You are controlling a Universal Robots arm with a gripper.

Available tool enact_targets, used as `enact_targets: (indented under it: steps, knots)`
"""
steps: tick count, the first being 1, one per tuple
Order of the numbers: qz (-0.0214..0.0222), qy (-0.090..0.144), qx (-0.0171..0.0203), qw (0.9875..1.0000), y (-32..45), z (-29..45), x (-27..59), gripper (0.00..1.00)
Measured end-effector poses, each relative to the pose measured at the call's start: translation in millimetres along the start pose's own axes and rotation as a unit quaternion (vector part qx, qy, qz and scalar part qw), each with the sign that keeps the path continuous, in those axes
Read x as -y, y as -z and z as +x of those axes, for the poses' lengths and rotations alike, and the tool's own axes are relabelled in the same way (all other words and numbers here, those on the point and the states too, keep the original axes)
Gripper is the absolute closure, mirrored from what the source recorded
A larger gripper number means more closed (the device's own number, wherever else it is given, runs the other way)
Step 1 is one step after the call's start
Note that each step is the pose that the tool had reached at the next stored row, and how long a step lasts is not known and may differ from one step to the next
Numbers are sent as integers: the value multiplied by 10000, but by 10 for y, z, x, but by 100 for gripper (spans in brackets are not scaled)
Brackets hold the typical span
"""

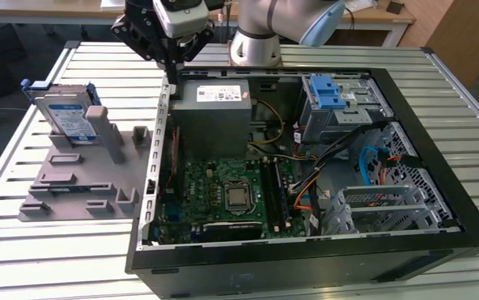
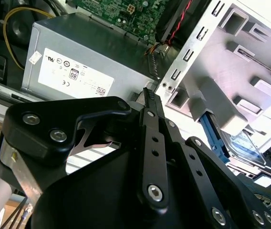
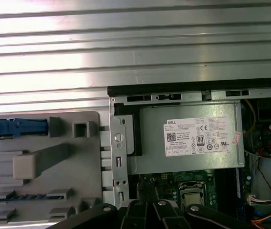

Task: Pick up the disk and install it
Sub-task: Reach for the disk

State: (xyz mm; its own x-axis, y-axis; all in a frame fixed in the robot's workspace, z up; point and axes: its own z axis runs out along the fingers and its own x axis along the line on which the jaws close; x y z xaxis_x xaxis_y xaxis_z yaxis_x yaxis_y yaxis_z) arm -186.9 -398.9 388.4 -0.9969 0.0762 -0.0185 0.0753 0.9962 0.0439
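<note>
Gripper [image 1: 172,70], closed and empty, hangs over the computer case's [image 1: 306,262] far wall. At the exterior view's left, the disk [image 1: 62,115] stands upright in a grey stand [image 1: 81,181]. It is probably rigid, dense and shock-sensitive, and best pinched across its flat faces.

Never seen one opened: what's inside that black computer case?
A grey power-supply box, a green motherboard, coloured cables and metal drive cages. Whatever lies beneath the box and cages is covered. The disk stands outside.

One disk [image 1: 66,117], one grey holder [image 1: 71,187], one open computer case [image 1: 306,269], one power supply [image 1: 214,128].
</note>
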Motion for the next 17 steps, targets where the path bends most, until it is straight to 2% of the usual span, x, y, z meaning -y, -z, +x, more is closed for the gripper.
enact_targets:
  steps: [17]
  knots:
    - [0,0,-1,10000,-5,68,6,89]
